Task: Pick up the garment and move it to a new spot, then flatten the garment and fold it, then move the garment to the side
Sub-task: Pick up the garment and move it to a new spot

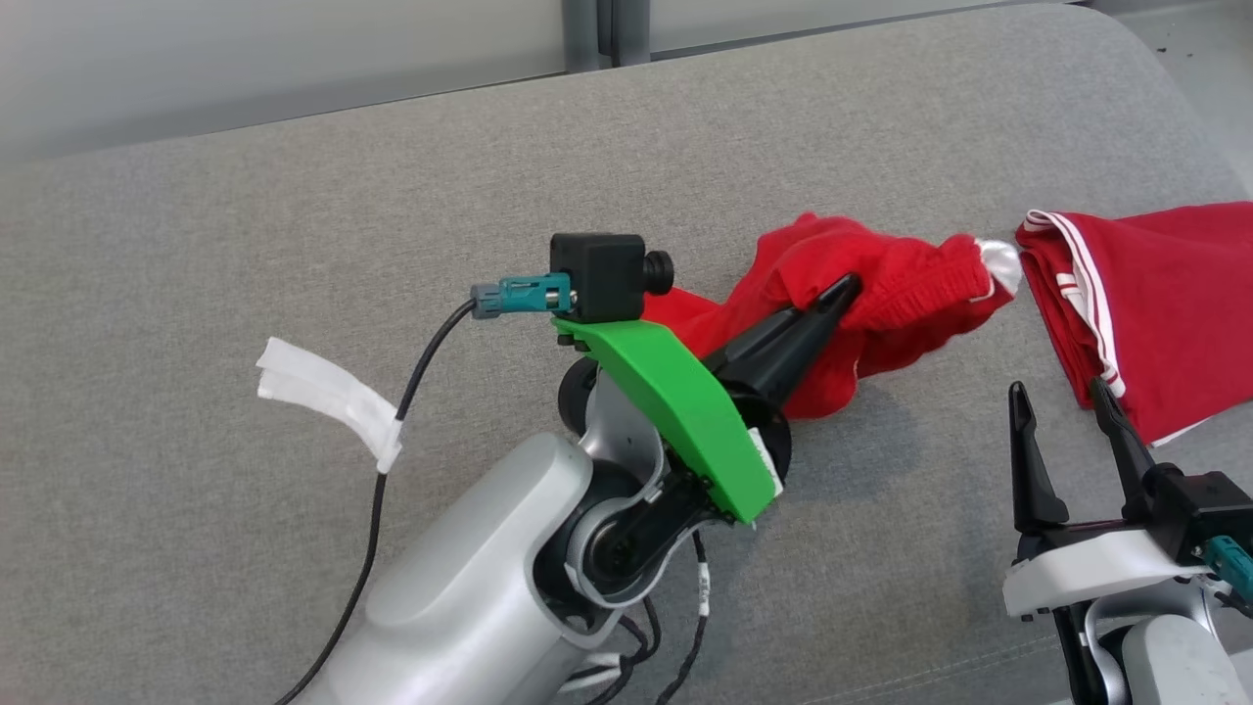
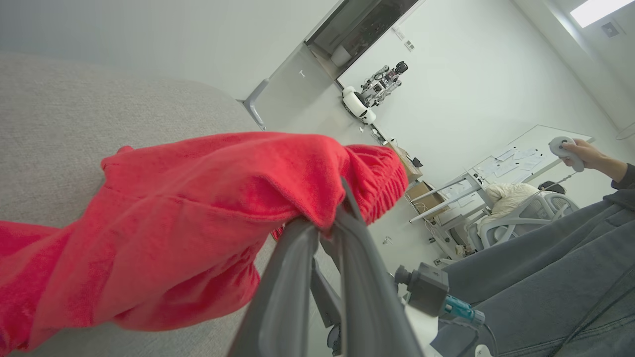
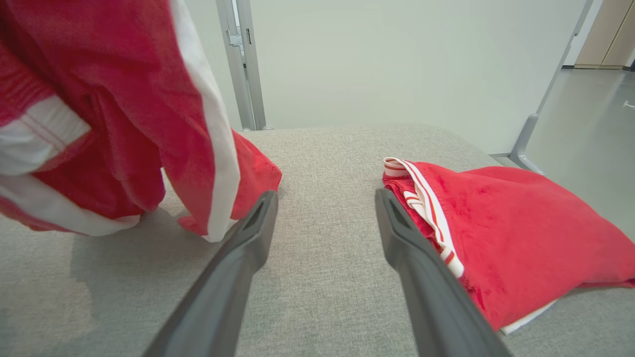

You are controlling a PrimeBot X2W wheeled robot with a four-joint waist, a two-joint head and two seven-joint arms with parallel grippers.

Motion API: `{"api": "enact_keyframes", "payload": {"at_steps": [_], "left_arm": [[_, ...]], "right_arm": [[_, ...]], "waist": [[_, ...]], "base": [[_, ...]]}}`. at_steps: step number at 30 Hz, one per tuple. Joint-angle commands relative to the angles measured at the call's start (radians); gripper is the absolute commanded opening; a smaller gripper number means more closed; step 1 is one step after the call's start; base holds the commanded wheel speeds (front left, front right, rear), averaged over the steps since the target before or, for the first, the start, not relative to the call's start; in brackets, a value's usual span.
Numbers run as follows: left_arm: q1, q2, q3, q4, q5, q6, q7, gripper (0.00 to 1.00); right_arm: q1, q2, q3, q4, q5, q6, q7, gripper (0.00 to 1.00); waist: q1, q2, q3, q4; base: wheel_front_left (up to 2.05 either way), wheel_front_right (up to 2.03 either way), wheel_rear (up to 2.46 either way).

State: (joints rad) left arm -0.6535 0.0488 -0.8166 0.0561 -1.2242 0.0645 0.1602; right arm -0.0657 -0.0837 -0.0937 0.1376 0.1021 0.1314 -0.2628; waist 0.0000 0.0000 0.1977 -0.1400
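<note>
A crumpled red garment [image 1: 881, 284] with white trim is bunched and lifted off the grey cushion [image 1: 294, 245] near the middle. My left gripper [image 1: 847, 289] is shut on a fold of the garment [image 2: 198, 208], whose cloth drapes over its fingertips [image 2: 342, 208]. In the right wrist view the same garment [image 3: 124, 109] hangs at the upper left. My right gripper [image 1: 1057, 397] stands open low at the right, its fingers [image 3: 258, 218] apart over bare cushion with nothing between them.
A second red garment [image 1: 1165, 304] with white stripes lies folded at the cushion's right edge, just right of my right gripper [image 3: 521, 223]. A white tape tag [image 1: 323, 392] hangs on the left arm's cable. A person [image 2: 585, 153] holding a controller stands beyond the cushion.
</note>
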Motion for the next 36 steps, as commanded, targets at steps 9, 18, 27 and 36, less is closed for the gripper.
{"api": "enact_keyframes", "payload": {"at_steps": [9,18,27,36], "left_arm": [[0.128,0.234,0.09,0.092,0.003,0.079,-0.008,0.0],[0.221,0.334,0.177,0.185,-0.064,0.083,-0.03,0.36],[0.304,0.369,0.206,0.21,-0.137,0.017,-0.002,1.0],[0.372,0.403,0.269,0.203,-0.123,0.029,-0.119,1.0]], "right_arm": [[0.005,0.001,-0.011,-0.002,-0.005,-0.001,-0.003,1.0],[0.015,-0.017,-0.02,-0.004,-0.006,-0.001,-0.003,1.0],[0.021,-0.026,-0.027,-0.002,-0.005,-0.001,-0.003,1.0],[0.03,-0.039,-0.033,-0.005,-0.002,-0.001,-0.003,1.0]], "waist": [[0.0,0.0,0.029,-0.018],[0.0,0.0,0.034,0.027],[0.0,0.0,0.036,0.083],[0.0,0.0,0.028,0.109]], "base": [[0.0,0.0,0.0],[0.0,0.0,0.0],[0.0,0.0,0.0],[0.0,0.0,0.0]]}}
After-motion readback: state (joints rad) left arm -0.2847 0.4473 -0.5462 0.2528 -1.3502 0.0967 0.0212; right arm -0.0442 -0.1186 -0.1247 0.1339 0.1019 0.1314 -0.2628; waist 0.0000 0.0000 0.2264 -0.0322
